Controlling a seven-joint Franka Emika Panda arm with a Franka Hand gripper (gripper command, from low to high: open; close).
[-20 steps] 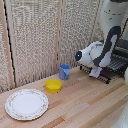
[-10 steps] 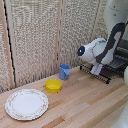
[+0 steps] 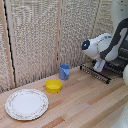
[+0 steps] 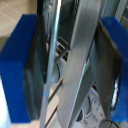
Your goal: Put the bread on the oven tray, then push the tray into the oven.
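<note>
Clamp (image 3: 99, 65) closed on one oven pan (image 3: 96, 73) at the exterior view's right, blue-tipped fingers (image 4: 21, 70) pinching its bars. One blue cup (image 3: 64, 71), one yellow bowl (image 3: 53, 85), one plate (image 3: 27, 104) left of it.

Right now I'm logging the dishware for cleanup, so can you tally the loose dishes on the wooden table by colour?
Blue cup: 1
Yellow bowl: 1
White patterned plate: 1
Total: 3
</note>
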